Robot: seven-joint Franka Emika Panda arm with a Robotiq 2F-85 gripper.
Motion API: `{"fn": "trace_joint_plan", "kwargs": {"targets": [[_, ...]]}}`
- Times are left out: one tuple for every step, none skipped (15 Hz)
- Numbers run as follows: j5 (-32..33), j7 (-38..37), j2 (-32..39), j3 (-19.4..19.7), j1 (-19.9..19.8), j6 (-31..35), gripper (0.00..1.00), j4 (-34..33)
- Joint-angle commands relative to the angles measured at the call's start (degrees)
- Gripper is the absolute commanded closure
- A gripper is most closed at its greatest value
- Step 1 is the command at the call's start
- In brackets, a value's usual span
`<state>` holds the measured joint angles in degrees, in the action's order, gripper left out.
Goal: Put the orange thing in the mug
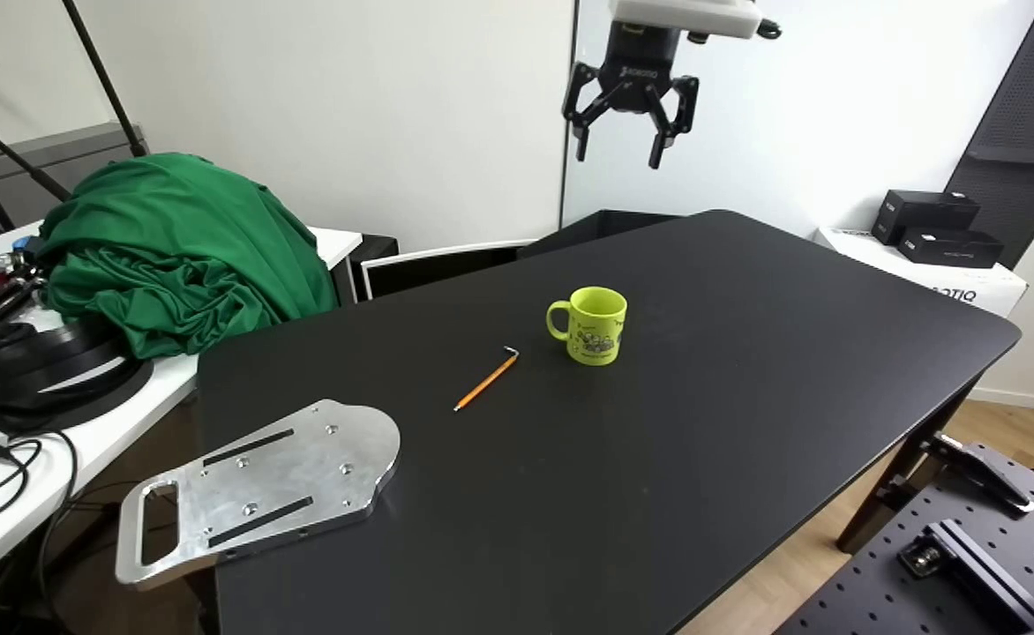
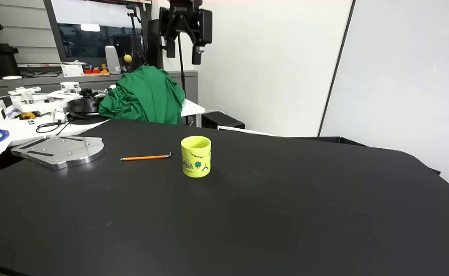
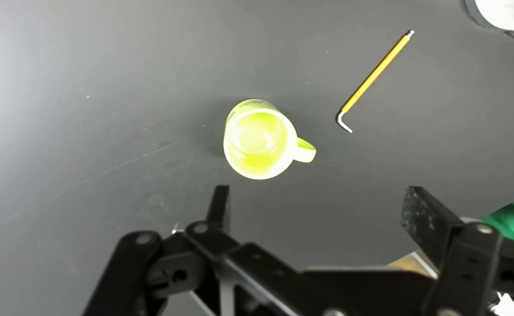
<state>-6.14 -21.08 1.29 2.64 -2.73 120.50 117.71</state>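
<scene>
The orange thing is a thin orange stick with a bent metal end. It lies flat on the black table in both exterior views (image 1: pixel 486 382) (image 2: pixel 146 157) and in the wrist view (image 3: pixel 374 75). The lime-green mug stands upright beside its bent end, apart from it, in both exterior views (image 1: pixel 595 331) (image 2: pixel 196 157). In the wrist view I look into the mug (image 3: pixel 259 142), which appears empty, with its handle towards the stick. My gripper (image 1: pixel 618 152) is open and empty, high above the table. Its two fingers also show wide apart in the wrist view (image 3: pixel 317 197).
A silver metal plate (image 1: pixel 288 476) lies at the table's edge, past the stick, also seen in an exterior view (image 2: pixel 61 149). A dark green cloth heap (image 1: pixel 182 238) sits on a white side table with cables and gear. A white wall stands behind the black table (image 1: pixel 517 529).
</scene>
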Motion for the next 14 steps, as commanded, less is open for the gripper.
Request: {"fn": "trace_joint_plan", "kwargs": {"targets": [[-2.6,-12.2,5.2,-1.2,1.8,2.2,0.00,-3.0],[-3.6,-15.0,6.2,-1.4,2.4,4.0,0.00,-2.8],[-5.2,-17.0,7.1,-1.7,2.9,6.0,0.00,-2.5],[-5.4,-20.0,8.4,-1.9,3.8,10.1,0.00,-2.0],[-5.4,-22.9,9.8,-2.1,4.7,13.6,0.00,-1.9],[-4.7,-25.7,11.0,-2.1,5.7,17.8,0.00,-1.6],[-3.4,-28.3,12.1,-1.9,6.7,22.1,0.00,-1.2],[-2.3,-31.2,13.3,-1.6,7.8,26.1,0.00,-0.7],[-1.3,-33.9,14.5,-1.1,8.8,28.9,0.00,-0.4],[-0.8,-36.0,15.8,-0.6,9.7,30.4,0.00,-0.4],[-0.3,-38.1,17.0,-0.2,10.5,30.9,0.00,-0.4],[-0.1,-39.7,18.2,0.1,11.2,30.9,0.00,-0.5],[0.3,-41.3,19.3,0.5,11.8,30.9,0.00,-0.6],[0.6,-42.5,20.5,0.9,12.4,31.3,0.00,-0.8]]}}
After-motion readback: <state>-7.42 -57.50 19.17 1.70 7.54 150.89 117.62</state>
